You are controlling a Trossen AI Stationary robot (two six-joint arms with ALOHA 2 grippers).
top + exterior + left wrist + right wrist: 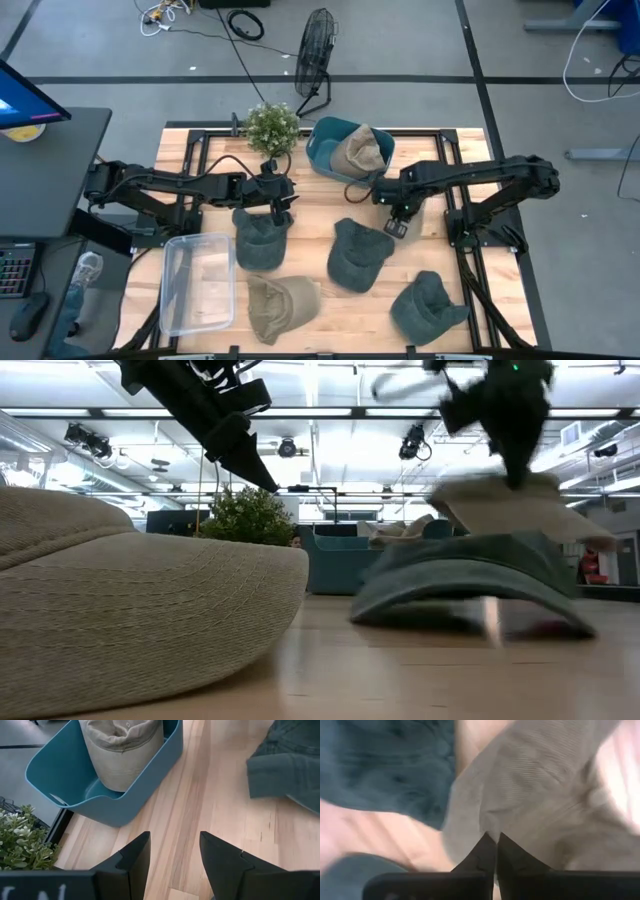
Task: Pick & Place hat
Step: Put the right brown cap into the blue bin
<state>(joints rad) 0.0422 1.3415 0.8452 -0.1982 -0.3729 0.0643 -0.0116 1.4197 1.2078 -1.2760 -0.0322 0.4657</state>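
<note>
Hats crowd the lower half of the high view: a dark one [428,309] at lower right, a tan one [281,306] beside the clear tub [197,283], two dark ones mid-frame. Above them, the left gripper [284,208] hangs released, while the right gripper [396,221] is clenched on tan cloth. Farthest, a tan hat [362,151] sits in the blue bin [322,146] beside the plant [271,127].

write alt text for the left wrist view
The left claw, open and empty, hovers over a light wooden table. Beyond it a teal bin holds a tan cap, with a dark green cap and a leafy plant to either side.
</note>
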